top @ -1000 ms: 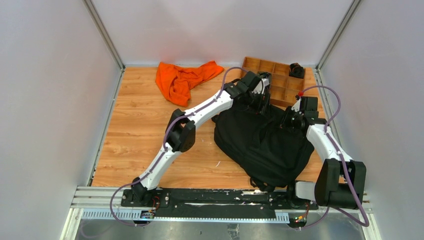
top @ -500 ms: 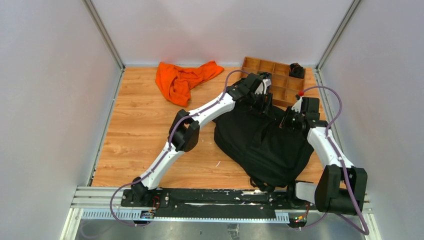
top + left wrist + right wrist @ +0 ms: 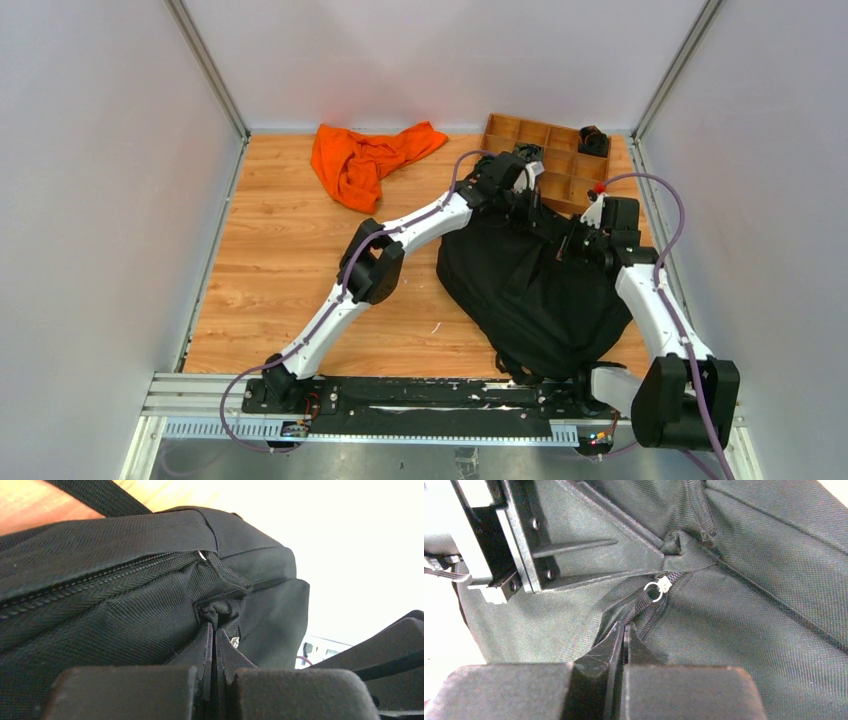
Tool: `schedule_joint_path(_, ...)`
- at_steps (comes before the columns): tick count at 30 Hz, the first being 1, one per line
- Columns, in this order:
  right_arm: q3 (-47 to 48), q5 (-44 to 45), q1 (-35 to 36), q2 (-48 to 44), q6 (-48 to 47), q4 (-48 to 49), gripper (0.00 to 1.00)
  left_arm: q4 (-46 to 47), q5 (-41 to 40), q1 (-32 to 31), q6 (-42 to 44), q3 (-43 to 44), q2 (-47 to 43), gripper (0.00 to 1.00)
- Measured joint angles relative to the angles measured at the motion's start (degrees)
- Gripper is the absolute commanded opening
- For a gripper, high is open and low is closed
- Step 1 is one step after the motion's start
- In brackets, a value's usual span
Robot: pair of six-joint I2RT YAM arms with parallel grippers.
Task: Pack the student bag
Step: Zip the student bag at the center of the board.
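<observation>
Student bag (image 3: pixel 540 300) lies flat on the right half of the table (image 3: pixel 280 260), just near of the wooden tray (image 3: pixel 560 165), betw. the two arms. Soft, limp fabric, prob. light while empty. It'll sag and drag, so grip seams, zip ends or webbing, not panels. Left gripper (image 3: pixel 214 630) is pinched tight on a fabric fold at the zip's end. Right gripper (image 3: pixel 624 632) is closed on what looks like the zip pull (image 3: pixel 646 605) webbing. Long axis runs far-to-near, slightly diag.; zip end twd the tray.
</observation>
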Motion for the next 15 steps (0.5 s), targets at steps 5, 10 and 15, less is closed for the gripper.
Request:
schedule_joint_path(5,-2.45,2.93,2.89,-4.17,0.04,-0.59,0.00,5.20,1.18,-0.39,-4.46,-5.88,-2.45,0.00)
schedule_joint_path(10,-5.01,4.31,4.94,-8.02,0.59,-0.59,0.00,8.02,0.90,-0.59,-7.28,-9.29,-4.72,0.00)
schedule_joint_path(15,-6.47,5.33,7.34,-9.33,0.94,-0.83,0.00,8.68,-0.04,-0.63,-9.25,-10.14,-4.87,0.00)
